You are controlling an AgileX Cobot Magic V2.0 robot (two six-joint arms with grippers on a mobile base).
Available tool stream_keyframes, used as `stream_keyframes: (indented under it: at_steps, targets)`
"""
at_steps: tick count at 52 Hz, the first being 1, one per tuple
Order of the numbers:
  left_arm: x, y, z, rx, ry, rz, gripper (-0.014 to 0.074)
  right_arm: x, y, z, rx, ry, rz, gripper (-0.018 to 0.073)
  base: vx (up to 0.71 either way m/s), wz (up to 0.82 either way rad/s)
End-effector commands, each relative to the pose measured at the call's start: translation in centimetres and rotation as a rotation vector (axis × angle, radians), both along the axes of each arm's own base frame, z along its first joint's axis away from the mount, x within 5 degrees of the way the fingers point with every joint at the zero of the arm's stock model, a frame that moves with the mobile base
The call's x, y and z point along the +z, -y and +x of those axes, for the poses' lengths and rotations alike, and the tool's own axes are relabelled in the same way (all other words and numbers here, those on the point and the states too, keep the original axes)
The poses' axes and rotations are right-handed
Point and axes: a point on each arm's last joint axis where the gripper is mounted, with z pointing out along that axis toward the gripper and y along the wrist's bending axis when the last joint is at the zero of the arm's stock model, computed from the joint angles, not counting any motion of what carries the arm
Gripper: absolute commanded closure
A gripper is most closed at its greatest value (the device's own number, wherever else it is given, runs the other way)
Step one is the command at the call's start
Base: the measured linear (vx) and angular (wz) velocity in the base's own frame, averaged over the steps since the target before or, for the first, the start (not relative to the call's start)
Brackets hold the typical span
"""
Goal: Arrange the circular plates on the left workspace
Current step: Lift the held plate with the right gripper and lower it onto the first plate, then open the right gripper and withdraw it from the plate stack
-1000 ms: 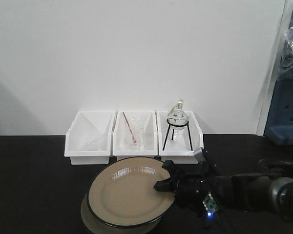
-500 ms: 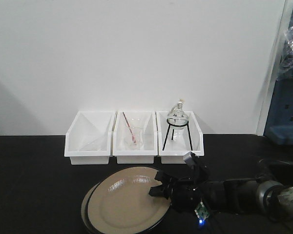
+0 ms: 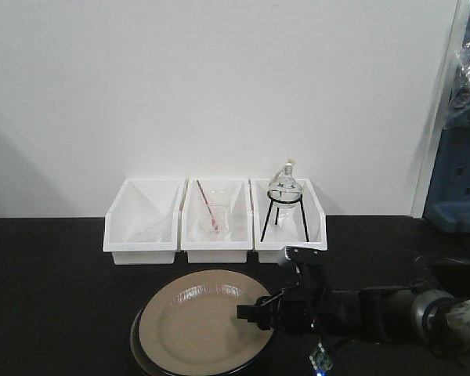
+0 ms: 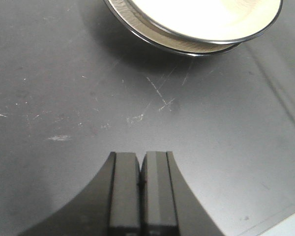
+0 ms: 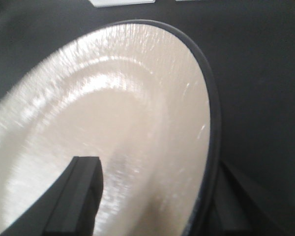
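The right gripper [image 3: 253, 312], fingers opening across the rim, has lowered the glossy beige round plate [image 3: 196, 325] almost flat onto its twin plate [image 4: 201, 48] on the matte black countertop [image 3: 55, 298]. Release is under way. The left gripper [image 4: 140, 196] is pinched together, empty.

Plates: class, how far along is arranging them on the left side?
Done: nothing yet; the plates are stacked. In hand: the right claw is letting go of the top plate's rim, over the bottom plate. Left: setting both out on the counter's left side; the left claw is shut, empty.
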Motion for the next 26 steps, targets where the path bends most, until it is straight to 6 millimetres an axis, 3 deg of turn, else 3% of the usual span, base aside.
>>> stream_keyframes:
  at_steps: [1, 12, 22, 26]
  targets:
    - [1.2, 0.1, 0.3, 0.031, 0.055, -0.034, 0.0597, 4.4, 0.1, 0.5, 0.039, 0.208, -0.035, 0.0131, 0.00, 0.00]
    - [1.2, 0.0, 0.4, 0.032, 0.065, -0.020, 0.0597, 6.9, 1.4, 0.6, -0.015, 0.333, -0.200, 0.0217, 0.00, 0.00]
    - [1.2, 0.0, 0.4, 0.025, 0.073, -0.009, 0.0597, 11.9, 2.4, -0.4, -0.075, 0.430, -0.192, 0.0286, 0.00, 0.00]
    - [1.2, 0.0, 0.4, 0.021, 0.077, -0.002, 0.0597, 14.3, 3.4, -1.1, -0.143, 0.469, -0.204, 0.0367, 0.00, 0.00]
